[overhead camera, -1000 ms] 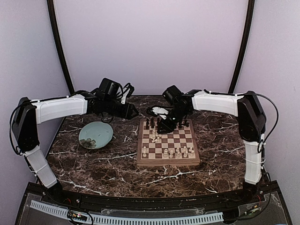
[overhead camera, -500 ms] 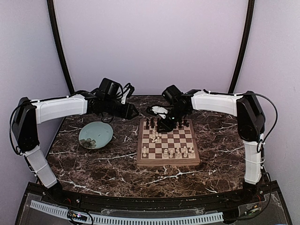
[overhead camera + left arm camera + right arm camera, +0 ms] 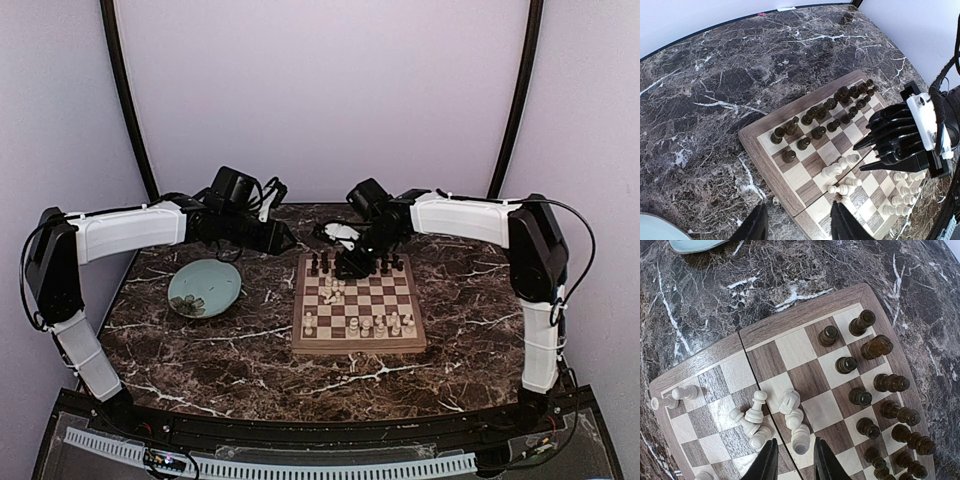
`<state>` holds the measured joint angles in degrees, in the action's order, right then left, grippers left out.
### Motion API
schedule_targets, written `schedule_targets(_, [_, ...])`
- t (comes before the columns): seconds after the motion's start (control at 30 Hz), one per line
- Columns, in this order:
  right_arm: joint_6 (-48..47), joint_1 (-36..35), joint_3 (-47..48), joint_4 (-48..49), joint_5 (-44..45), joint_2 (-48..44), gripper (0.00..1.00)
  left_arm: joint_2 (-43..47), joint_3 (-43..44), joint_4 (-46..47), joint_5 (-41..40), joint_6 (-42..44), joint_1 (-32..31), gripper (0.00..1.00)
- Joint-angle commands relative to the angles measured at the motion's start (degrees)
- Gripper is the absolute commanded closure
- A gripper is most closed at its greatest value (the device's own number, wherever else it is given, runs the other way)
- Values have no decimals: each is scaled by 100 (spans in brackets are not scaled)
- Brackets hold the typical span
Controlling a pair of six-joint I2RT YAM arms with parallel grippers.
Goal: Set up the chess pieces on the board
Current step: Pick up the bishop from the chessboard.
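The right claw (image 3: pixel 794 457), its two fingers parted to a middling gap and gripping nothing, hangs low over the chessboard (image 3: pixel 695 365). It sits just above a cluster of white chess pieces (image 3: pixel 789 404) lying tumbled on their sides across the middle squares toward the board's left edge. One of these fallen pieces lies just ahead of the claw's fingertips without touching either finger. Beyond the claw, the dark chess pieces (image 3: pixel 879 382) stand upright in two rows along the board's far side. In the overhead view, more white pieces stand along the near rows (image 3: pixel 365 325). The left claw (image 3: pixel 799 220), fingers partly open and empty, is poised in the air off the board's far left corner, above the dark marble worktop (image 3: pixel 200 360). A pale-teal plate (image 3: pixel 215 278) rests on the worktop to the left of the board, apart from it. It is empty, with a flower pattern printed on it.
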<state>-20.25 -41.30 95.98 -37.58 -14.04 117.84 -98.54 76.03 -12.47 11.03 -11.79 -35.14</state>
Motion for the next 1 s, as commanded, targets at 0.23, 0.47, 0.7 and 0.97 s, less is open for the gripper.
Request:
schedule_targets(0.23, [44,59,161,-30,47,301,73,298,158,-27,83,30,24,55])
schedule_targets(0.47, [55,96,151,-48,-19,353,77,296,167,-41,76,40,31,56])
schedule_targets(0.7, [43,106,107,-66,-57,324,88,309,168,-45,99,45,25,55])
schedule_targets(0.97, [-6,212,-278,-51,142,-246,94,295,174,-42,102,45,29,56])
